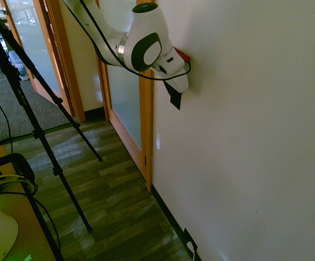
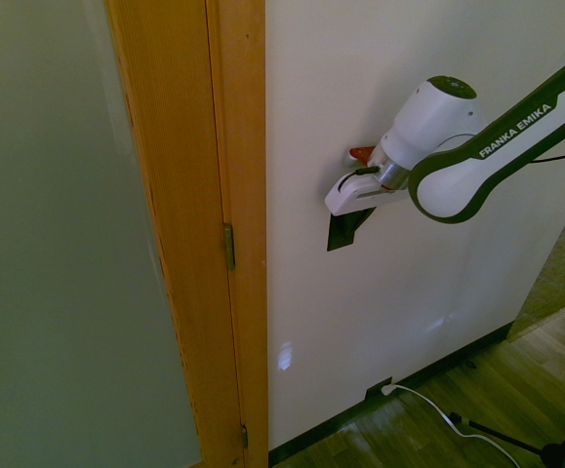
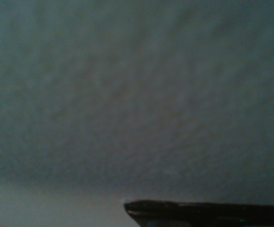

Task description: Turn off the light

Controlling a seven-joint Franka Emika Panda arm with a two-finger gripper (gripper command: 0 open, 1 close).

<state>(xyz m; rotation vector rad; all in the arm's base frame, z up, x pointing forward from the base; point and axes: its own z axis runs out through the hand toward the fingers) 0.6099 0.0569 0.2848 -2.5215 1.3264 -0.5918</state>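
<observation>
arm: "FRANKA EMIKA" printed on link | gripper (image 2: pixel 345 226): against white wall (image 2: pixel 438 292) beside wooden door frame (image 2: pixel 238 195), finger spread cannot be told | light switch (image 1: pixel 175 98): apparently the black plate under the wrist | wrist view: blurred wall

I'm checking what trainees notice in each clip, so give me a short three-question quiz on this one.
1. True or false: the gripper is close to the wall, far above the outlet.
2. What goes into the outlet? A) a black cable B) a white plug C) nothing
3. Do the views show whether the gripper is open or shut?
Key: 1 true; 2 B; 3 no, it cannot be told.
</observation>
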